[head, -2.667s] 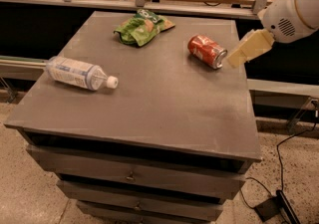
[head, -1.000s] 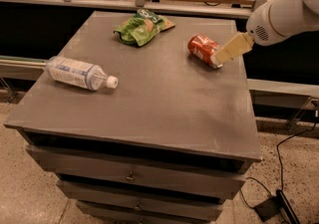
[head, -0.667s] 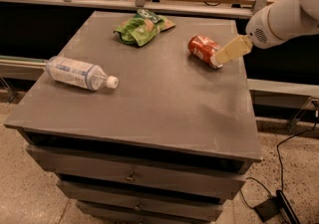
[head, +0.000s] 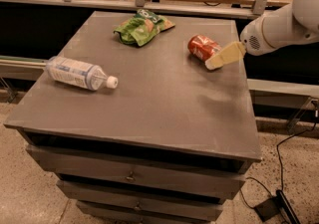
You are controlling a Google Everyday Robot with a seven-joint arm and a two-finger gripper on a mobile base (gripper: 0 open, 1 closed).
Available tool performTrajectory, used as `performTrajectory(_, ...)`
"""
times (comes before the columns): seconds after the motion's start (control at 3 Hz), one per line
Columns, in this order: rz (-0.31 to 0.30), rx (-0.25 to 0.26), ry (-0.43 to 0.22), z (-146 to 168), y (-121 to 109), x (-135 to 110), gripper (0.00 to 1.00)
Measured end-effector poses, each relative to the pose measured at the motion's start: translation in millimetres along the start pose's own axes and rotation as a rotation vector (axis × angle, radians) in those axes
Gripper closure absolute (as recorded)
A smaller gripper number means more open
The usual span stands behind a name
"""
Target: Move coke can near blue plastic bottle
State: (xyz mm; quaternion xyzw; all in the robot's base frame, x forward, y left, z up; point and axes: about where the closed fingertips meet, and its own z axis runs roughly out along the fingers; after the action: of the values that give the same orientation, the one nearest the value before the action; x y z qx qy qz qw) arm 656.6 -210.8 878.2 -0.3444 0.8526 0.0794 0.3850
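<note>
We look down on a grey table (head: 149, 118) with drawers (head: 130, 175) under its top. The can (head: 202, 47) lies on its side at the table's far right, well apart from the bottle (head: 75, 72), which lies on its side at the table's left edge, its white cap pointing toward the table's middle. A green bag (head: 142, 26) lies at the table's far edge, near the centre. A white arm (head: 279, 26) reaches in over the table's right edge, and its tan gripper (head: 218, 59) sits low against the can's right end. We cannot tell how far the gripper is open, or whether it has hold of the can.
</note>
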Motion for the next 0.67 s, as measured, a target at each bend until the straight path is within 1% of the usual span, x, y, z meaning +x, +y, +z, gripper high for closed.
performTrajectory(0.33,0.004,-0.025,-0.016,16,1,3,0.0)
performTrajectory(0.67,-0.008,-0.034,-0.043,28,1,-1,0.15)
